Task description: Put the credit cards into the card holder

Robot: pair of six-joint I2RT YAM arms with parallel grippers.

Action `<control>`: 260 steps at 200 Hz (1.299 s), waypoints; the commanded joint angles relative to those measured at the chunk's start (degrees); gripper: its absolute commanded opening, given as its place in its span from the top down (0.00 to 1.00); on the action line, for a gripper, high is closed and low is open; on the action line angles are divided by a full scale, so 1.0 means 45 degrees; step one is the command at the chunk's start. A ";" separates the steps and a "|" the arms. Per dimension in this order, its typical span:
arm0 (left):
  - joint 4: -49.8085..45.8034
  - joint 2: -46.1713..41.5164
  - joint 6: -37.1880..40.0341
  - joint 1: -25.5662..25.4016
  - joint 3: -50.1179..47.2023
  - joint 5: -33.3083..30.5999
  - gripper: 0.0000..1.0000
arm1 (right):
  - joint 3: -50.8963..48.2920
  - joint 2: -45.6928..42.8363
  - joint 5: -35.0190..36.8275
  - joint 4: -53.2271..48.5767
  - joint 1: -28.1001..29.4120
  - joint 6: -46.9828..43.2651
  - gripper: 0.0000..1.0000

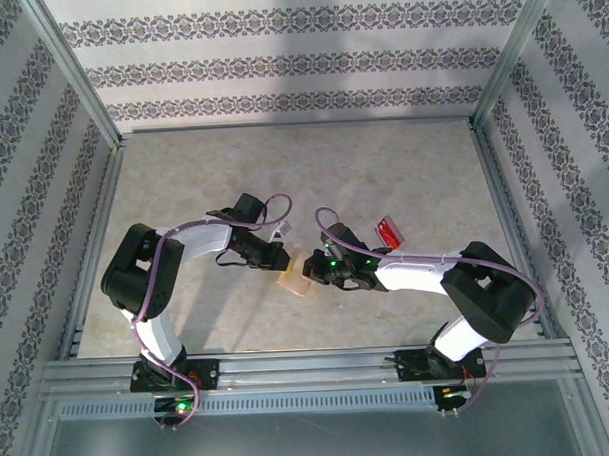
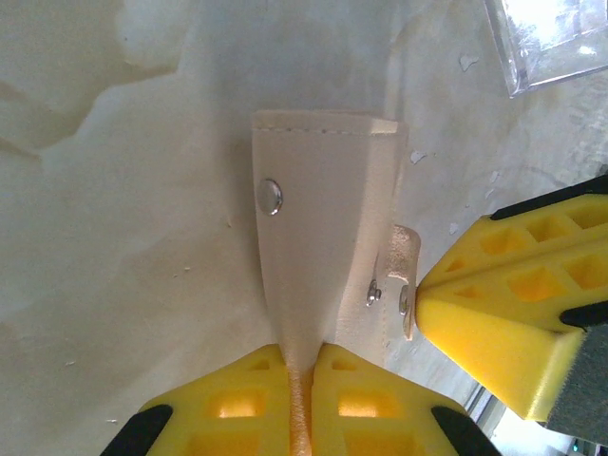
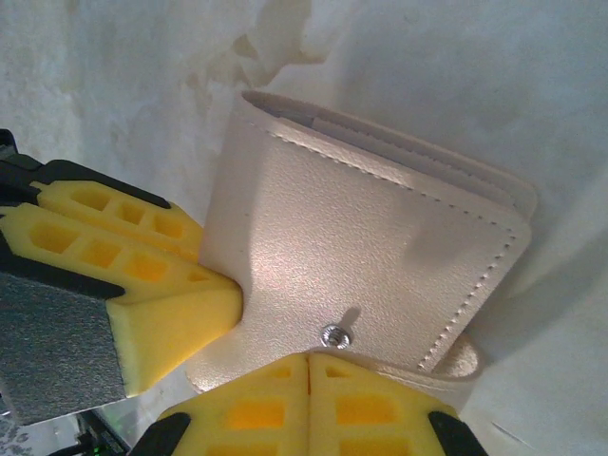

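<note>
Mottled cream table [image 1: 282, 169], stone-like finish, with floral striped wallpaper walls [image 1: 279, 64] on three sides and a grey metal frame [image 1: 289, 364] along the near edge.

Holder [image 1: 294, 280] sits mid-table between both grippers. It is tan-beige grained leather, squarish, with rounded corners and stitched edges.

Left gripper [image 1: 279, 259] comes in from the left, right gripper [image 1: 311, 273] from the right, and their tips nearly meet over the holder. Red card [image 1: 388, 230] lies flat behind the right arm, apart from the holder. It is small, bright and glossy.

Left wrist view: left gripper [image 2: 299, 353] is clamped on one thin leaf of the holder [image 2: 313, 218], which stands on edge and narrows toward the yellow ribbed foam pads. A round metal snap stud shows on the leaf, and a small tab with a second stud sticks out at the right. A right gripper finger [image 2: 503, 304] touches that tab. Clear box [image 2: 551, 38], hard see-through plastic, stands on the table at the top right corner, apart from the holder.

Right wrist view: holder [image 3: 361, 247] shows its broad grained face, with layered pocket edges visible at the top. Right gripper [image 3: 309, 361] is pinched on the holder's lower edge just below the snap. Left gripper fingers [image 3: 142, 285] press against the holder's left edge.
</note>
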 commanded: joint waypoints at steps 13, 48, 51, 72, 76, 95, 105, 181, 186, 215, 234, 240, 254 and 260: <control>-0.0208 0.0228 -0.0103 -0.0291 0.0044 -0.0007 0.91 | -0.0080 0.0141 0.0416 0.0384 -0.0077 -0.0038 0.98; -0.0240 0.0149 -0.0041 -0.0341 0.0026 -0.0038 0.91 | -0.0071 0.0224 0.0396 0.0420 -0.0154 -0.0070 0.98; -0.0218 0.0161 -0.0061 -0.0340 0.0021 -0.0005 0.91 | -0.0079 0.0238 0.0398 0.0438 -0.0159 -0.0085 0.98; -0.0152 0.0211 -0.0085 -0.0361 0.0004 0.0109 0.92 | -0.0080 0.0384 0.0327 0.0482 -0.0185 -0.0090 0.98; -0.0183 0.0227 -0.0083 -0.0362 0.0023 0.0072 0.92 | -0.0097 0.0385 0.0294 0.0497 -0.0188 -0.0075 0.98; -0.0218 0.0205 -0.0063 -0.0361 0.0034 0.0014 0.92 | -0.0255 0.0146 0.0296 0.0578 -0.0160 -0.0012 0.98; -0.0176 0.0240 -0.0083 -0.0361 0.0008 0.0068 0.92 | -0.0376 -0.0046 0.0386 0.0543 -0.0159 -0.0022 0.98; -0.0139 0.0192 -0.0194 -0.0380 -0.0047 0.0076 0.92 | -0.0698 -0.0174 0.0472 0.0696 -0.0132 0.0113 0.98; -0.0123 0.0191 -0.0228 -0.0430 -0.0079 0.0104 0.92 | -0.0669 -0.0171 0.0475 0.0697 -0.0123 0.0096 0.98; 0.0037 0.0170 -0.0241 -0.0554 -0.0260 0.0146 0.92 | -0.0571 -0.0229 0.0516 0.0717 -0.0138 0.0086 0.99; -0.0037 0.0228 -0.0125 -0.0560 -0.0229 -0.0015 0.93 | -0.0626 -0.0388 0.0533 0.0716 -0.0138 0.0136 0.99; -0.0052 0.0230 -0.0104 -0.0556 -0.0202 -0.0041 0.93 | -0.0644 -0.0448 0.0554 0.0712 -0.0116 0.0144 0.99; -0.0059 0.0268 -0.0103 -0.0565 -0.0185 0.0000 0.93 | -0.0683 -0.0613 0.0609 0.0682 -0.0084 0.0162 0.99; -0.0059 0.0268 -0.0103 -0.0565 -0.0157 -0.0008 0.93 | -0.0720 -0.0695 0.0632 0.0678 -0.0082 0.0182 0.99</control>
